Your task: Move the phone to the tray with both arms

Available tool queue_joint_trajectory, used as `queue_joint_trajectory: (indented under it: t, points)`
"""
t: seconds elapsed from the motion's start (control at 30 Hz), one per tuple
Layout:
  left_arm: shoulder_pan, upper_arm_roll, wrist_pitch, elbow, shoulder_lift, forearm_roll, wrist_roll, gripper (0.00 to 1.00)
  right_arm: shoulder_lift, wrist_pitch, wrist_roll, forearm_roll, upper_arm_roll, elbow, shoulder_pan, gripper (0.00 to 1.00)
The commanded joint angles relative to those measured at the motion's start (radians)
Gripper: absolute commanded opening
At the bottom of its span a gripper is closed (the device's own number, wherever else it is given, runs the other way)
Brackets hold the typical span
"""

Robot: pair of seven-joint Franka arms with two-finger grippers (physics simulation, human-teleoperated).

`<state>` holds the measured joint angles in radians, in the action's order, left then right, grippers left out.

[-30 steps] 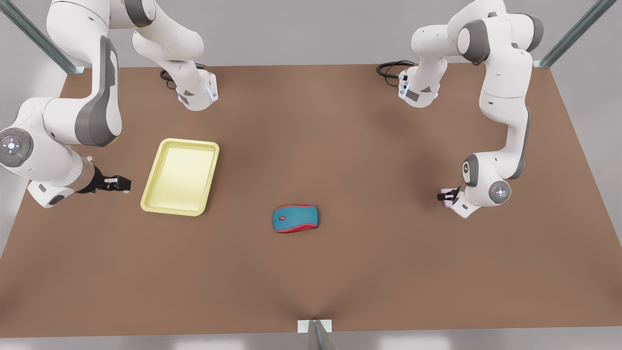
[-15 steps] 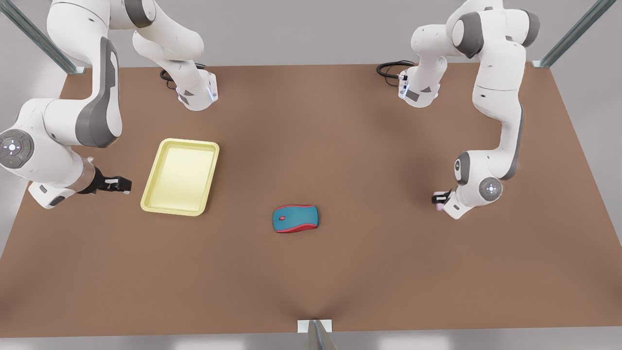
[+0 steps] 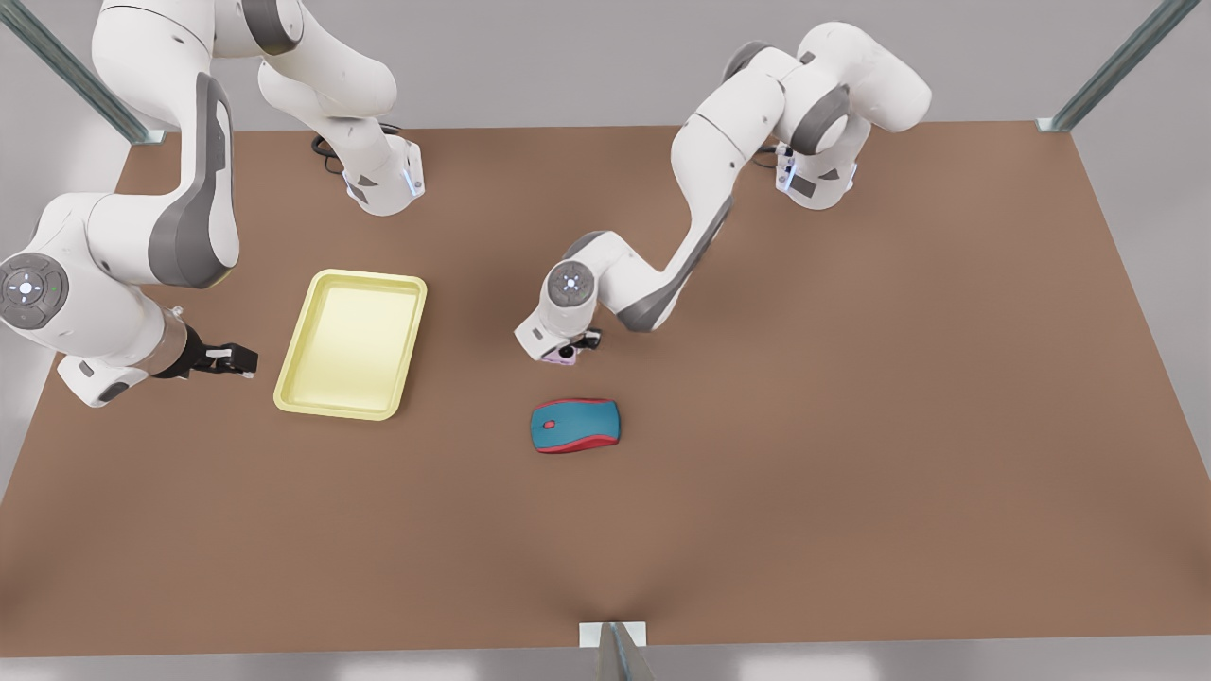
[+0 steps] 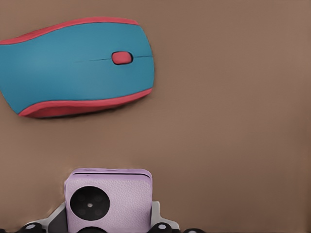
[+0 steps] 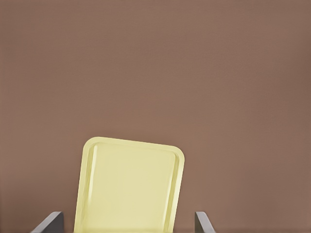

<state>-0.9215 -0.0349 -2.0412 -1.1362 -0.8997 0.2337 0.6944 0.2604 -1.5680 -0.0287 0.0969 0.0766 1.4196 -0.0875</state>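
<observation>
The pale pink phone (image 3: 565,357) (image 4: 109,196) is clamped in my left gripper (image 3: 570,353) (image 4: 108,219), which is shut on it near the table's middle, just behind the mouse. Two black circles show on the phone's face in the left wrist view. The pale yellow tray (image 3: 352,276) (image 5: 131,179) lies on the table at the front view's left, with nothing in it. My right gripper (image 3: 236,360) (image 5: 127,224) waits open at the tray's left side, its fingers (image 5: 48,222) spread wide and pointing at the tray.
A teal-and-red mouse (image 3: 575,426) (image 4: 77,68) lies just in front of the held phone. The brown table (image 3: 851,426) spreads wide to the front view's right. Both arm bases (image 3: 383,180) stand at the far edge.
My left arm has swung from the front view's right side to the table's middle, carrying the phone to just behind the mouse. The right arm has stayed still.
</observation>
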Motion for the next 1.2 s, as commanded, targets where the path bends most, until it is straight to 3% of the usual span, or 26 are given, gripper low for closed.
queue_joint_trajectory:
  t: [0.0, 0.4, 0.43, 0.47, 0.53, 0.57, 0.63, 0.7, 0.77, 0.83, 0.93, 1.03, 1.17]
  points:
    - [-0.033, 0.001, 0.058, 0.055, -0.038, 0.044, 0.820, 0.81, -0.001, 0.000, 0.001, -0.002, 0.000, -0.001, 0.000, 1.00]
    - [-0.091, 0.000, -0.194, 0.136, -0.170, 0.042, 0.794, 0.82, 0.003, 0.000, -0.007, -0.002, 0.000, -0.002, 0.000, 1.00]
    - [-0.091, 0.016, -0.200, 0.135, -0.173, 0.042, 0.743, 0.84, 0.003, 0.000, -0.007, -0.002, 0.000, -0.001, 0.000, 1.00]
    - [-0.092, 0.020, -0.198, 0.135, -0.180, 0.042, 0.682, 1.00, 0.003, 0.000, -0.007, -0.002, 0.000, -0.001, 0.000, 1.00]
    - [-0.091, 0.020, -0.177, 0.127, -0.173, 0.035, 0.648, 1.00, 0.005, 0.000, -0.007, -0.002, 0.000, -0.001, 0.000, 1.00]
    - [-0.085, 0.013, -0.090, 0.125, -0.151, 0.032, 0.544, 1.00, 0.005, 0.000, -0.007, -0.002, 0.000, -0.001, 0.000, 1.00]
    - [0.251, 0.003, 0.703, 0.125, 0.165, 0.004, -0.117, 1.00, 0.005, 0.000, 0.000, -0.002, 0.000, -0.002, 0.000, 1.00]
    - [0.527, -0.036, 0.917, 0.127, 0.356, -0.212, -0.553, 1.00, 0.005, -0.010, 0.044, -0.003, 0.009, -0.007, 0.020, 1.00]
    - [0.699, -0.046, 0.934, 0.107, 0.427, -0.272, -0.727, 1.00, 0.042, -0.041, 0.180, -0.063, 0.009, -0.001, 0.092, 1.00]
    - [0.713, -0.040, 0.615, -0.365, 0.723, -0.280, -0.717, 1.00, 0.066, -0.066, 0.288, -0.063, 0.011, 0.012, 0.187, 1.00]
    - [0.711, -0.046, 0.740, -0.333, 0.720, -0.278, -0.725, 1.00, 0.114, -0.148, 0.372, -0.063, 0.009, 0.045, 0.248, 1.00]
    - [0.701, -0.017, 0.854, -0.146, 0.697, -0.274, -0.707, 1.00, 0.160, -0.193, 0.466, -0.062, 0.009, 0.068, 0.333, 1.00]
    - [0.701, -0.023, 0.855, -0.152, 0.694, -0.246, -0.716, 1.00, 0.135, -0.193, 0.670, -0.063, 0.011, 0.140, 0.451, 1.00]
